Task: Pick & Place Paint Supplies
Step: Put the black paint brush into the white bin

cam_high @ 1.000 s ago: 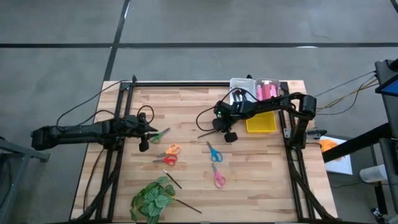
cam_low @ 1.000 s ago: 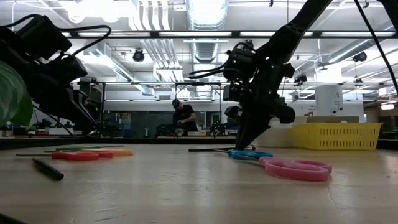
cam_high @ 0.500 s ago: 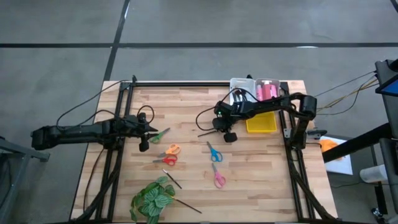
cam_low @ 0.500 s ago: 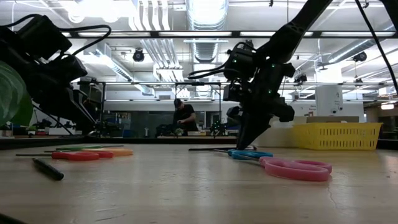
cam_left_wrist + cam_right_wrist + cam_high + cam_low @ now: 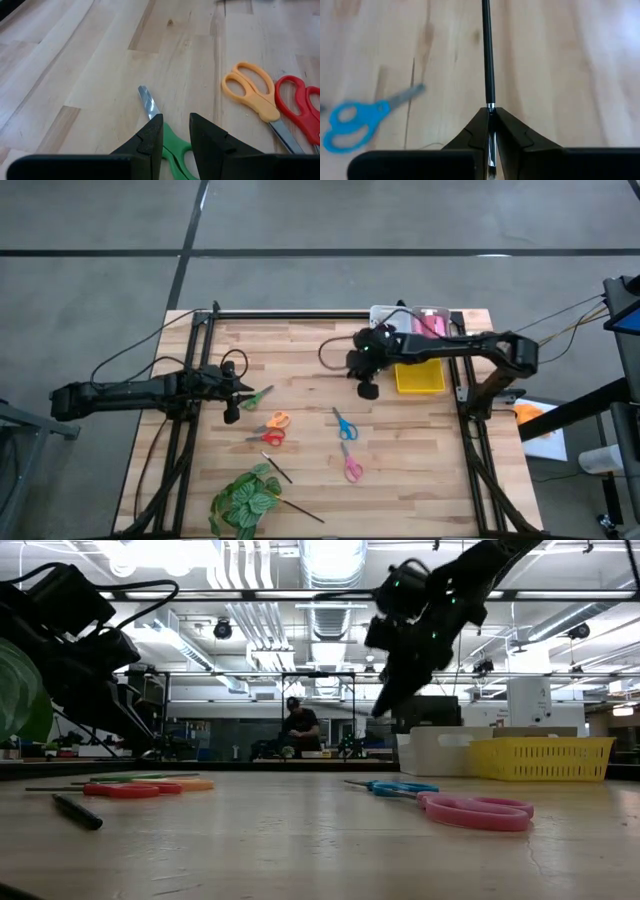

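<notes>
A thin dark-handled brush (image 5: 487,55) is pinched between the two fingers of the right gripper (image 5: 491,114), which are pressed together on the brush at its metal ferrule. In the right wrist view the handle runs straight forward from the fingertips, so its long axis lines up with the gripper's own reach. The low view shows this gripper (image 5: 385,700) raised well clear of the wooden table (image 5: 300,360), so the brush is in the air, not lying on the boards. Seen from above, the right gripper (image 5: 367,372) hangs just beside a yellow basket (image 5: 420,376) and near a white bin (image 5: 385,316) and a bin holding pink tubes (image 5: 430,326) at the table's far right edge. Those containers lie a short way from the held brush, toward the right arm's base, so the right arm is much the nearer to them. Judging from this, the coming move is a short carry that way and a release. Blue scissors (image 5: 344,425) and pink scissors (image 5: 351,466) lie on the table below the gripper's position. On the other side, the left gripper (image 5: 175,131) hovers with its fingers apart, straddling the green scissors (image 5: 172,150); orange scissors (image 5: 250,92) and red scissors (image 5: 297,102) lie near. A second brush (image 5: 277,468) rests near a leafy plant (image 5: 243,498).
</notes>
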